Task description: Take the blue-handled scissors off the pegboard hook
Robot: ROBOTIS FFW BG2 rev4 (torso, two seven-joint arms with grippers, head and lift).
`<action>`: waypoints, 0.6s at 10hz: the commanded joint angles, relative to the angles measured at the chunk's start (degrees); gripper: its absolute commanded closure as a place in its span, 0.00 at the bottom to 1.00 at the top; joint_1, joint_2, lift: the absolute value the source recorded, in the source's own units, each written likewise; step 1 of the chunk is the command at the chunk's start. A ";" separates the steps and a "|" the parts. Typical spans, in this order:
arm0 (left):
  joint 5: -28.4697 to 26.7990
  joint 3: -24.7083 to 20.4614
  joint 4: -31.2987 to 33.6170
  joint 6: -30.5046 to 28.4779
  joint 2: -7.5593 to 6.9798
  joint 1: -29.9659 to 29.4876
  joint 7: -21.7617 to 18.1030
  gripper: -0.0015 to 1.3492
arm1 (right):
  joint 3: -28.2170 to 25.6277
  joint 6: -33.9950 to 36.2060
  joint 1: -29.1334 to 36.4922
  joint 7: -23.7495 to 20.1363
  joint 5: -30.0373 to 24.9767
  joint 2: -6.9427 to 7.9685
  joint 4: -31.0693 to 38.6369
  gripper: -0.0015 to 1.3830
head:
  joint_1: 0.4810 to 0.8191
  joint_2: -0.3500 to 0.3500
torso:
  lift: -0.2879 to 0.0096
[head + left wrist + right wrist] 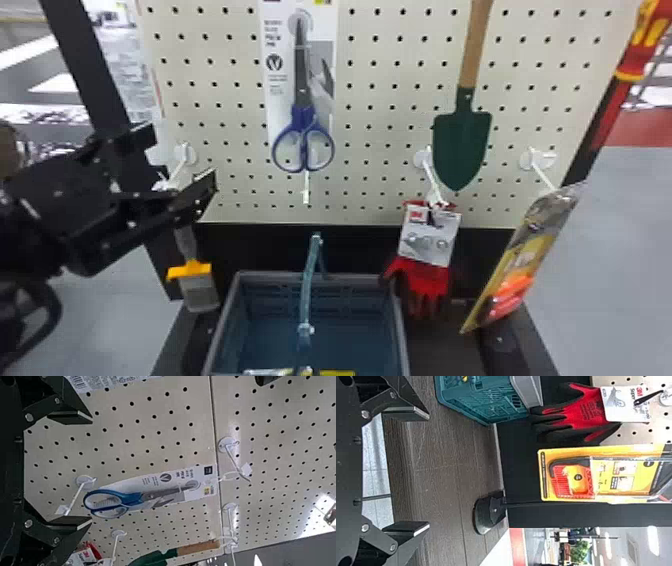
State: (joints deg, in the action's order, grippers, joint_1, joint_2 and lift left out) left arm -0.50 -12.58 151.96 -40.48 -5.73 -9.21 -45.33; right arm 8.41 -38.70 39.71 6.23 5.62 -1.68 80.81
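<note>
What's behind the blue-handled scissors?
Behind the blue-handled scissors is a white backing card, and behind that the pegboard. The patch of board the card covers can't be seen.

Smooth plastic scissor handles [302, 117], metal blades [301, 75], wooden trowel handle [472, 55].

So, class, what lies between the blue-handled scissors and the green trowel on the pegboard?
In the head view, pegboard lies between the scissors and the trowel, with a white hook close beside the trowel's blade.
</note>
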 commanded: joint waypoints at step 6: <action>2.26 4.84 -2.26 -5.40 -1.04 9.06 -1.08 0.28 | 0.03 0.12 -0.30 -0.08 0.01 0.01 -0.02 0.23 | 0.20 0.50 | 0.63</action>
State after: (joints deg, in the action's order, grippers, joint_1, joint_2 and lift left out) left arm 1.56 -8.09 149.94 -45.74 -6.76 -1.01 -46.40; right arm 8.44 -38.60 39.43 6.21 5.63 -1.68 80.79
